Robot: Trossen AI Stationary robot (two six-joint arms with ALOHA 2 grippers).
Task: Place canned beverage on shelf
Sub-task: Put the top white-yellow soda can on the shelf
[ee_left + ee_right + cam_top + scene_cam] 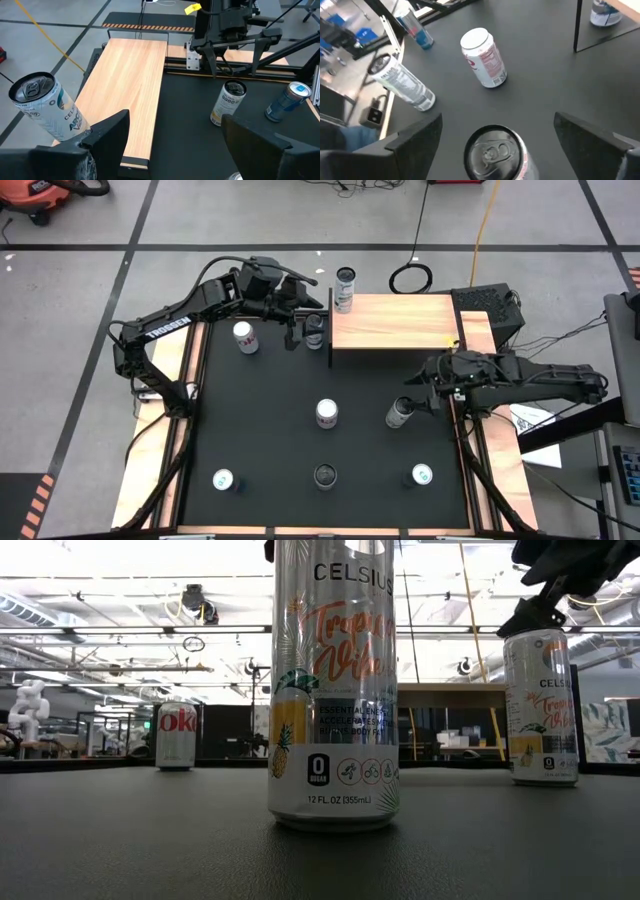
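Closest in the low view stands a Celsius can [334, 690] on the black mat [270, 440]. Right hand [412, 408], fingers spread, hangs over a second can [399, 413] near the desk's right edge, not touching it. Left hand [303, 332], also spread, is at the shelf's [395, 322] left end, a can [315, 330] on the mat well below it. Another can [345, 288] stands at the shelf's far left corner.
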